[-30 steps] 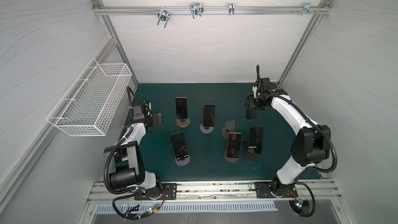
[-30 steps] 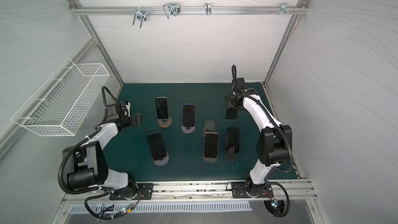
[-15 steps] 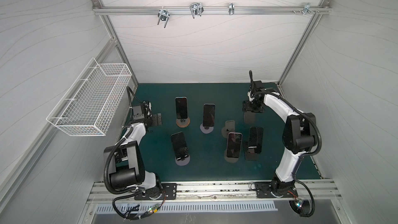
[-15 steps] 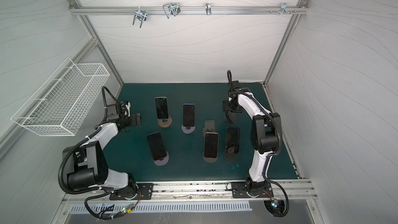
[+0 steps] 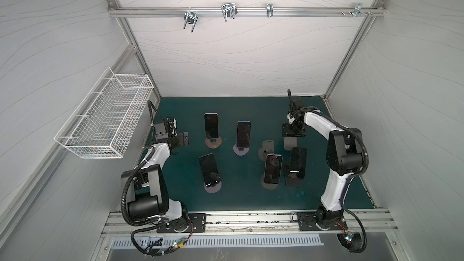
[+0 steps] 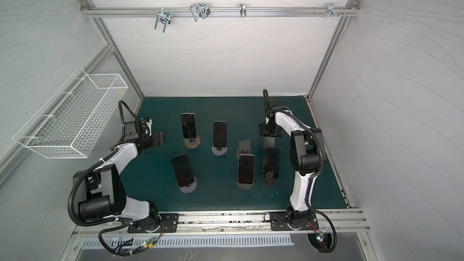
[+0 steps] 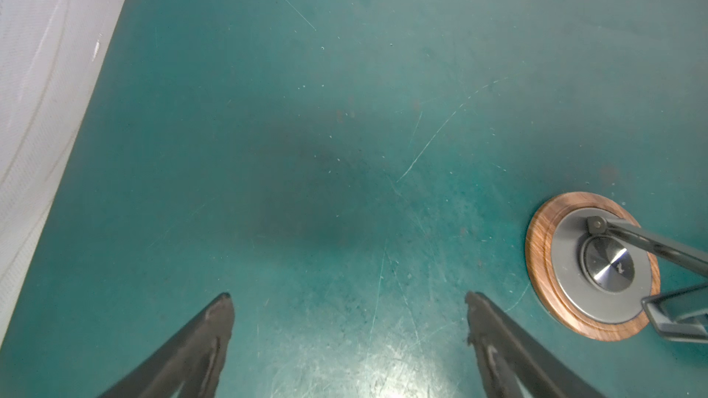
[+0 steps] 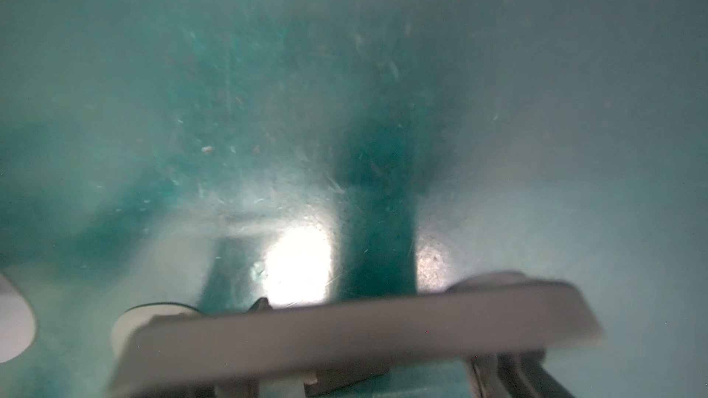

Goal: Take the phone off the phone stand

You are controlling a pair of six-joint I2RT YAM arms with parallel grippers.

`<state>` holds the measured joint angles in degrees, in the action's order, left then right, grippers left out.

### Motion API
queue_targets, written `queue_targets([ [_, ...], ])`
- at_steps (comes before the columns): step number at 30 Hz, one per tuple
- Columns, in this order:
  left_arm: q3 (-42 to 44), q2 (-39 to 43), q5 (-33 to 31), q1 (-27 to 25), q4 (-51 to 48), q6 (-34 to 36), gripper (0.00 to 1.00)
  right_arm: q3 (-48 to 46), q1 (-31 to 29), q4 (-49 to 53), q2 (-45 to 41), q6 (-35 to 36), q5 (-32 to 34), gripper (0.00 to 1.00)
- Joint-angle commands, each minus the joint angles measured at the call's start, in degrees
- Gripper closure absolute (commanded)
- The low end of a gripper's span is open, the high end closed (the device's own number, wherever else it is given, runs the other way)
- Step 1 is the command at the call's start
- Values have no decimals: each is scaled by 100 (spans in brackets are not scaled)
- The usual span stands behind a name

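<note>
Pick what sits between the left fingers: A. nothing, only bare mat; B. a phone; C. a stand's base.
A: in the left wrist view the left fingers are spread wide over bare mat, and the wood-rimmed stand lies off to one side, clear of them.

Phones [image 5: 211, 125]: six counted, five dark screens on stands plus grey phone [image 5: 290, 143] at right claw [image 5: 292, 135]. Stands [image 5: 241, 150]: six showed, one wood-rimmed stand [image 5: 213, 143], three round grey, one dark square stand [image 5: 293, 183], one bare stand [image 5: 267, 146]. Arms [image 5: 324, 126]: two. Claws: two, left claw [image 5: 185, 139] included. Wire basket [image 5: 105, 119]: one. Rail hooks [image 5: 228, 12]: four.
</note>
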<state>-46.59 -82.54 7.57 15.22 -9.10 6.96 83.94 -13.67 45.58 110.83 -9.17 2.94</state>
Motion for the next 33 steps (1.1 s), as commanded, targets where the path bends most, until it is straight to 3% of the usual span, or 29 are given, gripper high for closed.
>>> queue_targets([
  [1, -43, 46, 73, -11, 120, 95, 4, 8, -103, 49, 105, 21, 26, 34],
  [15, -25, 74, 136, -14, 127, 129, 5, -52, -268, 74, 522, -84, 390, 30],
  [33, -52, 52, 171, -11, 98, 144, 5, 109, -185, 329, 983, -102, 295, 25],
])
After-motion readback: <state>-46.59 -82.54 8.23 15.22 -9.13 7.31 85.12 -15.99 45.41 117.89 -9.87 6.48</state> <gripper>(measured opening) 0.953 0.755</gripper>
